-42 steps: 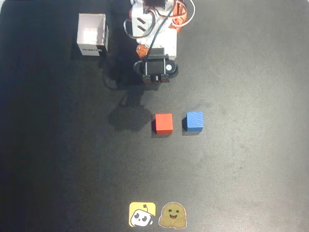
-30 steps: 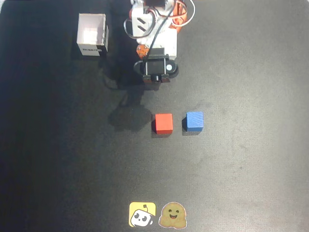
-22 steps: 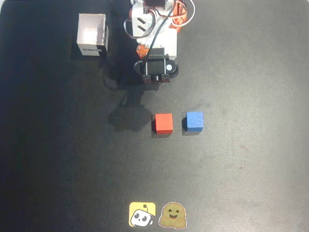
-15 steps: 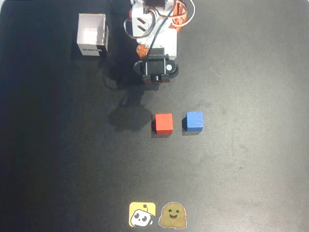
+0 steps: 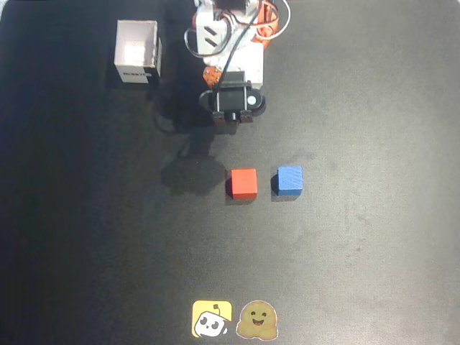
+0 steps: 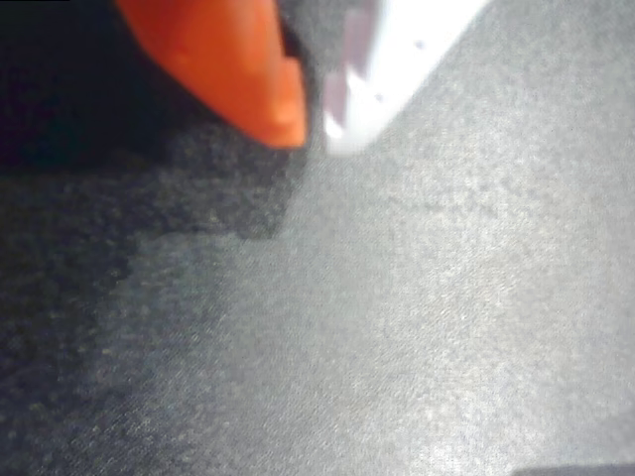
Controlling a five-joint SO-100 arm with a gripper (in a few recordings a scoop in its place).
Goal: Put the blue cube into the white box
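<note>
In the overhead view the blue cube (image 5: 290, 180) lies on the black table, right of centre, with a red cube (image 5: 244, 182) of the same size just to its left. The white box (image 5: 136, 73) stands open-topped at the upper left, its dark label facing down the picture. My gripper (image 5: 231, 121) hangs below the arm's base at the top centre, well above both cubes and to the right of the box. The wrist view shows the gripper (image 6: 316, 129) with its orange and white fingertips close together over bare table, holding nothing.
The arm's white and orange base (image 5: 230, 36) with its cables sits at the top edge. Two stickers, a yellow one (image 5: 211, 318) and a brown one (image 5: 257, 320), lie flat near the bottom edge. The black mat spreads wide around the cubes.
The wrist has not moved near the base. Both cubes and the box stay where they were.
</note>
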